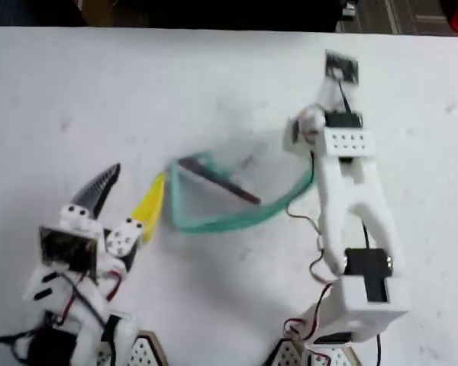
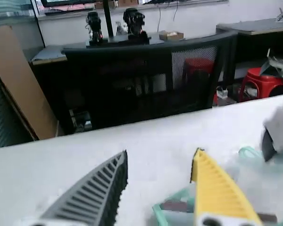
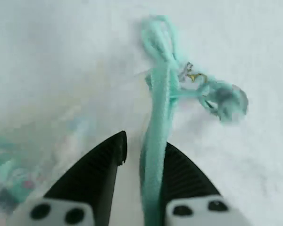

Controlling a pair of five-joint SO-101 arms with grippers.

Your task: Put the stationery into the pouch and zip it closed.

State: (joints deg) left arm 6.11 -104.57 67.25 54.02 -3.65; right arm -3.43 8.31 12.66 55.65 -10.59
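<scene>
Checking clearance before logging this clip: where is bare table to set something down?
Bare: the table far-left, between its far edge and the left gripper; also the strip right of the right arm. Crowded: the middle, where the pouch lies between that gripper and the right gripper.

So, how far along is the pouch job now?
A dark pen already seems to lie inside the clear pouch. In hand: the right jaws straddle its teal edge near the zip pull; the left jaws stand open at the other end. Left: zipping; the mouth looks open.
</scene>
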